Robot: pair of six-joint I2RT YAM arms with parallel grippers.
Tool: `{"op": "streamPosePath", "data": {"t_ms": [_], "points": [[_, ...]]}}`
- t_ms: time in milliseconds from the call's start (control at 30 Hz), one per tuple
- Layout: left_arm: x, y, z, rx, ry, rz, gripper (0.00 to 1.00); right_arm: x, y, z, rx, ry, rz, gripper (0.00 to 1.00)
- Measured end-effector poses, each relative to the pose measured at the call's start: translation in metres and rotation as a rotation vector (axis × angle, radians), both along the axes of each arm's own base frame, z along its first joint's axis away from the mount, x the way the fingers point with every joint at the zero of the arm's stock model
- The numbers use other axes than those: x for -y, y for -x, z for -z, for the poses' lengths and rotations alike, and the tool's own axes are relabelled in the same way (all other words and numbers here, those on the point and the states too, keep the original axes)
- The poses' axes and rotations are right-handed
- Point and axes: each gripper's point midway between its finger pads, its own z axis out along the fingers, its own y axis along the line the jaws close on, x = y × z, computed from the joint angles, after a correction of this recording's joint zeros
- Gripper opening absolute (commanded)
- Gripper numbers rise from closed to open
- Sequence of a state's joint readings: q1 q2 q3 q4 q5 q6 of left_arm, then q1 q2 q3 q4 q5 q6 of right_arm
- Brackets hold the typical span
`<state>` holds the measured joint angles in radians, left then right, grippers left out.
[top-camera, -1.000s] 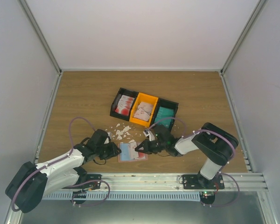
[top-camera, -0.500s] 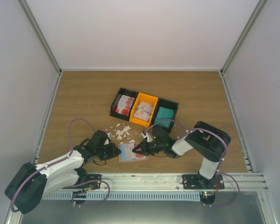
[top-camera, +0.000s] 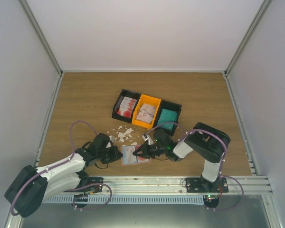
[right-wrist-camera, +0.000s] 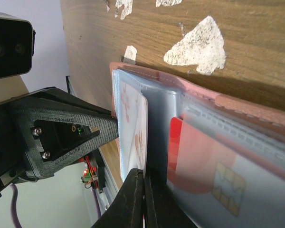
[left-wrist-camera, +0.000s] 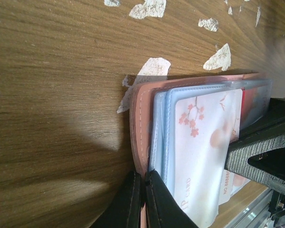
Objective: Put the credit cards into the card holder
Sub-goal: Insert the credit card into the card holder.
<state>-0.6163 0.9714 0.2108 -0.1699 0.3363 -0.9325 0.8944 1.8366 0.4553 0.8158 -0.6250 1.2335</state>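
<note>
clamped with left fingers on the cover edge of the floppy card holder, low centre of the desk; pinched with right fingers on a stiff, slick credit card, best taken edgewise.

My L gripper on the card holder edge and R gripper pinching a credit card leave little room btwn. Scraps just behind; tray farther back. Bare table far L & R.
</note>
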Motion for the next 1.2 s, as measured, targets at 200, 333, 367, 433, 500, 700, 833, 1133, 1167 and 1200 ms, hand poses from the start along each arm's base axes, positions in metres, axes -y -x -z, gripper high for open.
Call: {"op": "streamPosePath", "data": {"t_ms": [200, 333, 367, 433, 500, 700, 833, 1133, 1167, 1200], "points": [[0.0, 0.0, 0.0, 0.001, 0.0, 0.0, 0.02, -0.002, 0.0, 0.001, -0.011, -0.008, 0.003, 0.01], [0.0, 0.0, 0.0, 0.002, 0.001, 0.001, 0.0, -0.002, 0.0, 0.001, -0.013, -0.008, 0.004, 0.01], [0.0, 0.0, 0.0, 0.002, 0.001, 0.001, 0.0, -0.003, 0.0, 0.001, -0.013, -0.008, 0.004, 0.01], [0.001, 0.0, 0.0, 0.004, 0.002, 0.002, 0.0, -0.003, 0.0, 0.001, -0.011, -0.006, 0.006, 0.01], [0.001, 0.001, 0.0, 0.004, 0.004, 0.003, 0.0, -0.003, 0.0, 0.001, -0.009, -0.004, 0.008, 0.01], [0.001, 0.001, 0.0, 0.011, 0.012, 0.004, 0.0, -0.002, 0.0, 0.002, 0.003, 0.019, 0.021, 0.16], [0.003, 0.001, -0.001, 0.013, 0.018, 0.01, 0.0, -0.002, -0.001, -0.003, 0.037, 0.048, 0.025, 0.35], [0.003, 0.006, -0.005, 0.009, 0.002, 0.033, 0.02, 0.007, -0.013, -0.022, 0.154, 0.136, 0.067, 0.48], [0.003, 0.005, -0.006, 0.01, -0.002, 0.035, 0.04, 0.009, -0.015, -0.023, 0.165, 0.152, 0.075, 0.47], [0.003, 0.005, -0.007, 0.013, -0.003, 0.037, 0.07, 0.01, -0.016, -0.023, 0.175, 0.164, 0.078, 0.46]]}}
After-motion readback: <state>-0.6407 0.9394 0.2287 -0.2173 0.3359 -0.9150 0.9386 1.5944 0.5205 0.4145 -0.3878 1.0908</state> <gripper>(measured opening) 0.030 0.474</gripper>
